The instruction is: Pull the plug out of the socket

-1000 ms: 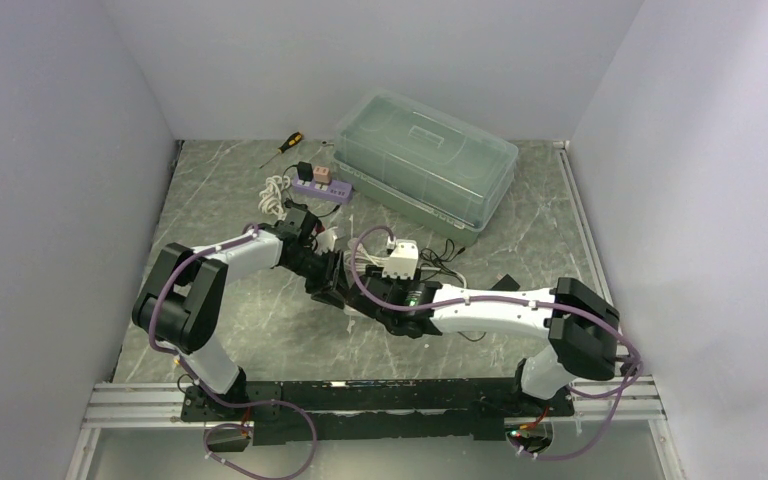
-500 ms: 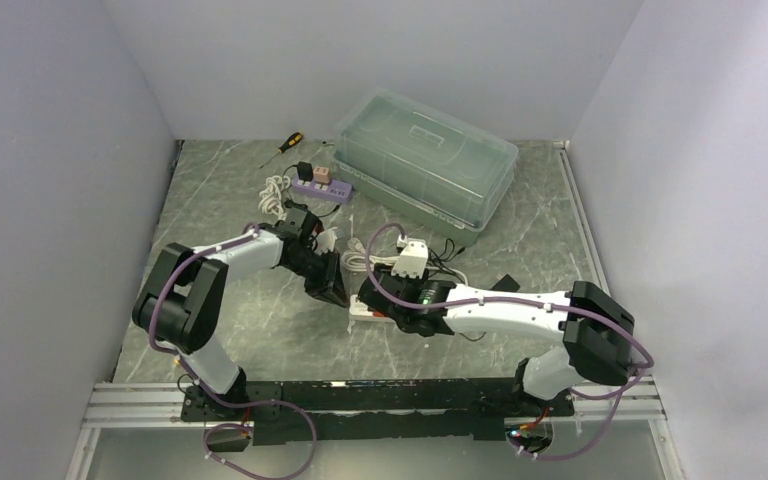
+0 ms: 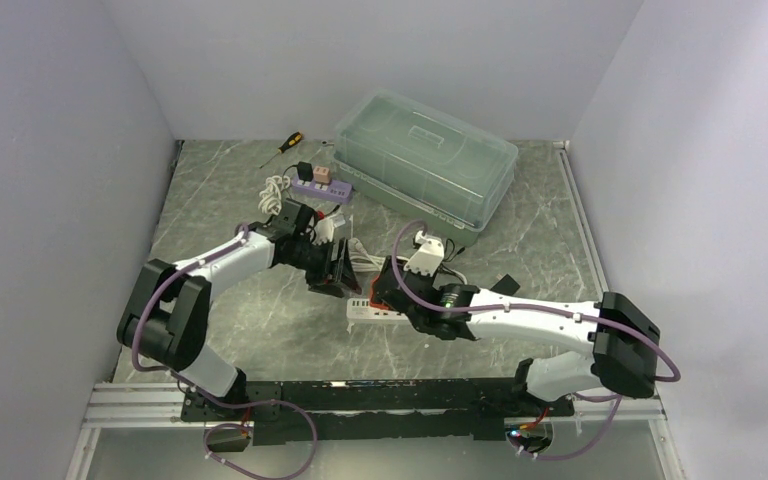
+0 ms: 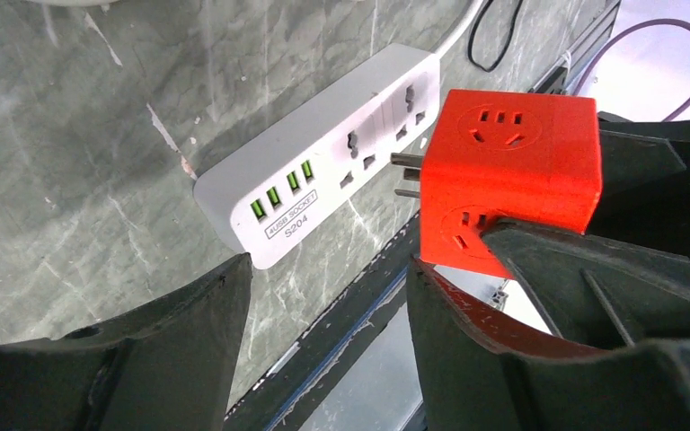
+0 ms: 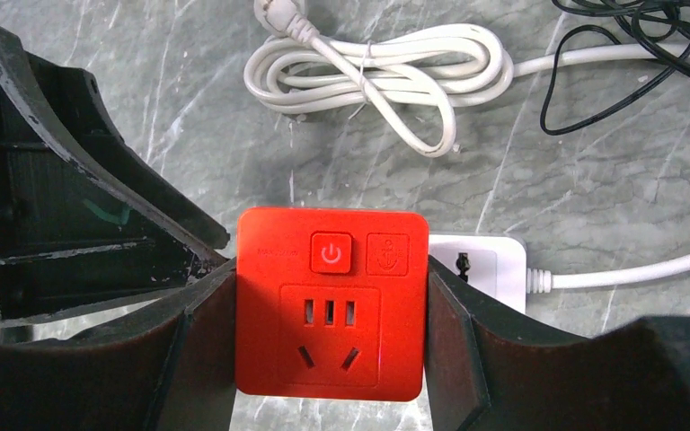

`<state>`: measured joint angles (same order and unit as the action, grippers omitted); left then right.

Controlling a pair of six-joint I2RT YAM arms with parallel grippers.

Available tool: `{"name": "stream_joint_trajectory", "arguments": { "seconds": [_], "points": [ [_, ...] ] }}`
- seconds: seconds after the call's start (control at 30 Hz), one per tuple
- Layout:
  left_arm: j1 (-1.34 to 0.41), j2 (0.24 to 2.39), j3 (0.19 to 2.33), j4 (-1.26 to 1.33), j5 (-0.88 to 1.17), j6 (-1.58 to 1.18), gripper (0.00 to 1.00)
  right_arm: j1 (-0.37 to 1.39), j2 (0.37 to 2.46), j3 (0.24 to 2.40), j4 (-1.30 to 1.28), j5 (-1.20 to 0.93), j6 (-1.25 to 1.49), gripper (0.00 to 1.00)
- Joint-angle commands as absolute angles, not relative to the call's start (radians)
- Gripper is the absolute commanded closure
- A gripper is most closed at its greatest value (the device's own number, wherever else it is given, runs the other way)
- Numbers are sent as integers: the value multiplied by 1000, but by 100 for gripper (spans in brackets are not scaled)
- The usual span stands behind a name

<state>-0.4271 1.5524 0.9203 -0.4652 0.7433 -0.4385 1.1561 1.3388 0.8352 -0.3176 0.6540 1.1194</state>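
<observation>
A red cube plug [image 5: 332, 301] sits between the fingers of my right gripper [image 5: 331, 314], which is shut on its two sides. In the left wrist view the plug [image 4: 508, 184] hangs with its metal prongs [image 4: 404, 175] bare, a small gap away from the white power strip [image 4: 323, 180]. The strip lies flat on the table, also seen under the plug [image 5: 481, 260] and in the top view [image 3: 380, 312]. My left gripper [image 4: 328, 296] is open and empty, just short of the strip's near end. In the top view both grippers, left [image 3: 338, 268] and right [image 3: 382, 290], meet over the strip.
A clear plastic box [image 3: 425, 160] stands at the back. A purple power strip [image 3: 318, 185] and a screwdriver [image 3: 285, 147] lie at the back left. A coiled white cable [image 5: 386, 72] and thin black cables [image 5: 629, 54] lie beyond the strip.
My right arm has swung to the right and its gripper has risen off the strip, which now shows beneath it. My left gripper has shifted slightly upward.
</observation>
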Motion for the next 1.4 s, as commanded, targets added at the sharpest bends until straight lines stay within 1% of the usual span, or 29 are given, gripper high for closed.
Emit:
{"name": "stream_joint_trajectory", "arguments": {
  "seconds": [0.0, 0.17, 0.27, 0.37, 0.57, 0.73, 0.8, 0.87, 0.93, 1.03, 1.1, 1.13, 1.3, 1.37],
  "points": [
    [-426, 1505, 937, -473, 699, -421, 32, 1148, 1292, 843, -295, 708, 1128, 100],
    [-410, 1416, 943, -506, 583, -403, 31, 1095, 1254, 866, -423, 761, 1096, 100],
    [-388, 1347, 941, -517, 519, -395, 26, 993, 1219, 872, -529, 748, 1070, 100],
    [-370, 1307, 940, -524, 489, -386, 20, 872, 1144, 829, -560, 715, 1012, 100],
    [-360, 1322, 946, -532, 494, -380, 19, 606, 1025, 700, -487, 611, 877, 100],
    [-360, 1306, 948, -536, 470, -381, 19, 391, 1019, 619, -321, 399, 751, 99],
    [-358, 1276, 947, -537, 437, -380, 18, 341, 1030, 599, -260, 314, 709, 92],
    [-349, 1250, 944, -538, 410, -376, 18, 304, 1052, 599, -244, 282, 699, 88],
    [-327, 1235, 943, -540, 406, -375, 17, 276, 1079, 605, -251, 276, 697, 80],
    [-277, 1231, 950, -545, 404, -382, 17, 245, 1106, 605, -259, 270, 694, 62],
    [-253, 1223, 963, -562, 373, -381, 17, 236, 1107, 603, -261, 270, 689, 46],
    [-245, 1216, 967, -570, 351, -378, 17, 233, 1102, 603, -264, 273, 686, 39],
    [-198, 1160, 973, -573, 272, -368, 16, 232, 1036, 617, -292, 304, 667, 13],
    [-166, 1162, 985, -569, 263, -369, 14, 232, 1009, 628, -304, 310, 659, 7]
  ]
}}
